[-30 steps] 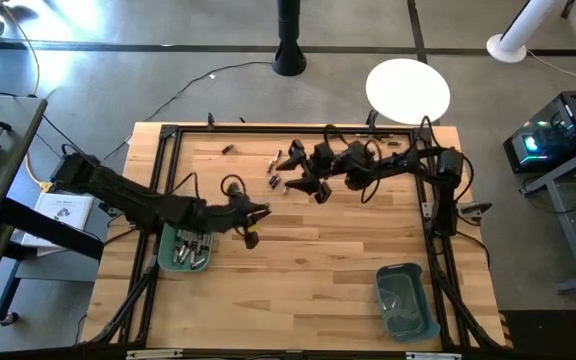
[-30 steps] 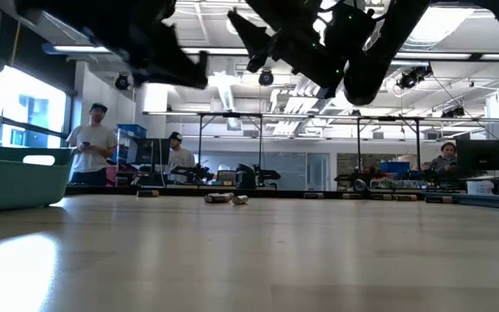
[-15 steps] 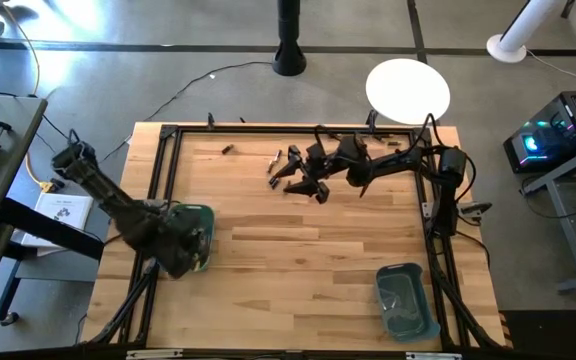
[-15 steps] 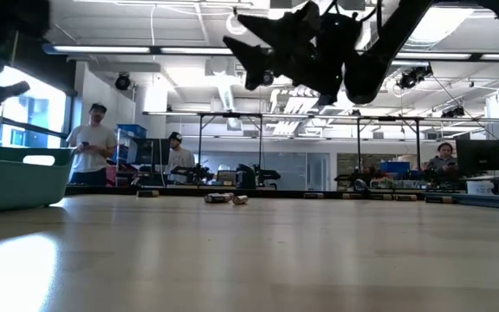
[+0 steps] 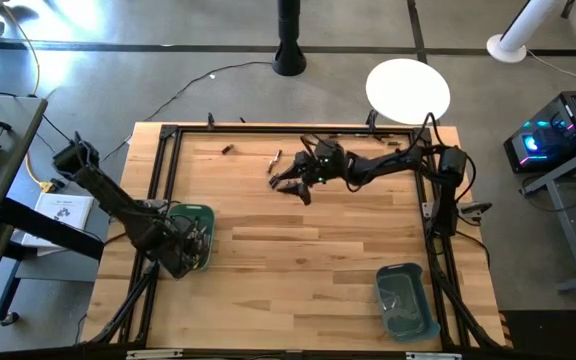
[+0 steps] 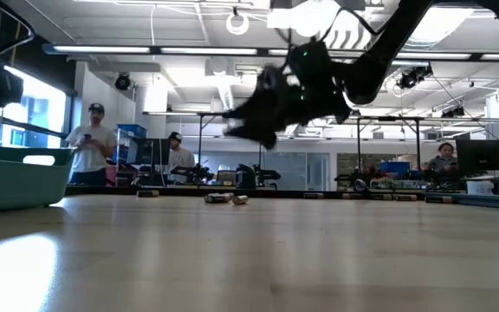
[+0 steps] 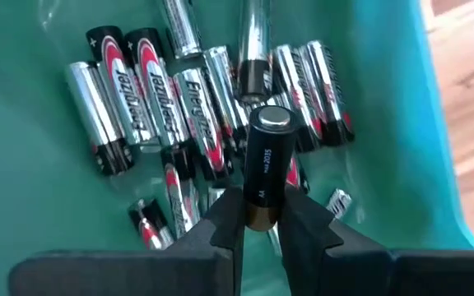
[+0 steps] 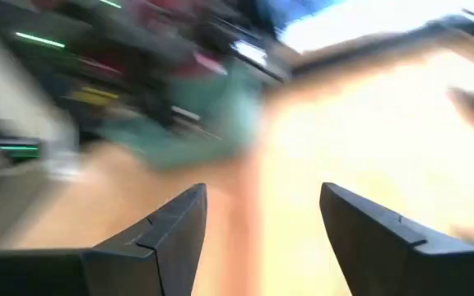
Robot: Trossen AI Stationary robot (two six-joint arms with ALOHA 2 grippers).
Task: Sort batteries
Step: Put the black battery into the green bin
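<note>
Right gripper [image 5: 290, 183] lowered, seemingly over loose batteries [image 5: 274, 160], jaws apart

2 dark jointed arms [image 5: 118, 200] with black wedge-shaped fingers [image 8: 151, 238]

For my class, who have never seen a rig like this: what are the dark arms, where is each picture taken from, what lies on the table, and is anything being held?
These are two robot arms at a wooden table, sorting batteries. One picture looks straight down from above, one looks level across the table top, and one camera sits on each wrist. The left end effector hangs over the teal bin at the table's left edge, its fingers shut on a dark battery. Below it, silver batteries lie piled in that bin. The right end effector is open and holds nothing; it hovers over the loose batteries near the table's far side. A second teal bin sits at the near right corner. People stand in the room behind.
</note>
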